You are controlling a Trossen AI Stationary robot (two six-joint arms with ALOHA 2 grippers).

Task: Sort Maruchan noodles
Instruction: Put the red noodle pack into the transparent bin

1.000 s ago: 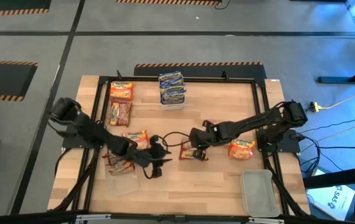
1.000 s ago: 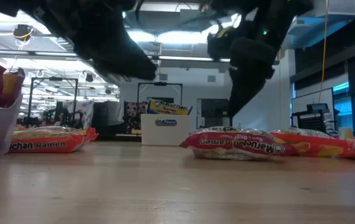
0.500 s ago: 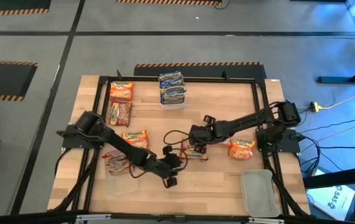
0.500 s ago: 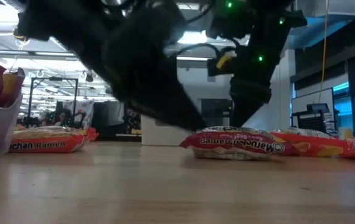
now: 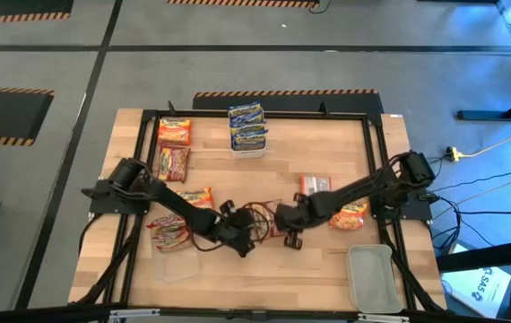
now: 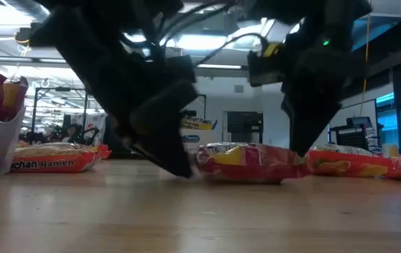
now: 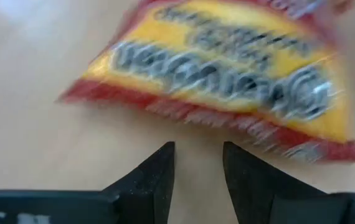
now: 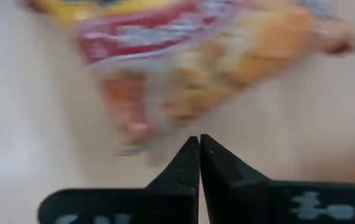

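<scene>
A red Maruchan packet (image 5: 268,221) lies flat on the table's middle, blurred in both wrist views (image 7: 227,68) (image 8: 184,62). My left gripper (image 7: 196,155) is open, low over the table on the packet's left side (image 6: 176,158), its edge just ahead of the fingertips. My right gripper (image 8: 199,142) is shut, at the packet's right, near side (image 5: 290,235). Blue packets (image 5: 247,125) stand in a white tub at the far edge. More red and orange packets lie flat on the left (image 5: 173,148) (image 5: 195,198) and right (image 5: 315,186) (image 5: 349,214). My left gripper comes at the red packet's left edge (image 7: 184,115) low and slanting; I cannot tell whether its fingertips touch it. My right gripper's shut fingertips (image 8: 193,149) point at the packet's clear end seam (image 8: 159,146); I cannot tell whether they touch.
A clear tub (image 5: 169,239) at the near left holds a red packet. Another clear tub (image 5: 370,276) sits at the near right corner. A black frame (image 5: 376,135) runs round the table. Bare wood lies along the near edge (image 5: 273,269).
My left gripper came down beside the red packet's left end. My right gripper moved toward the near edge, off the packet's top to its right side, uncovering another red packet behind it. The middle packet shifted a little leftward.
</scene>
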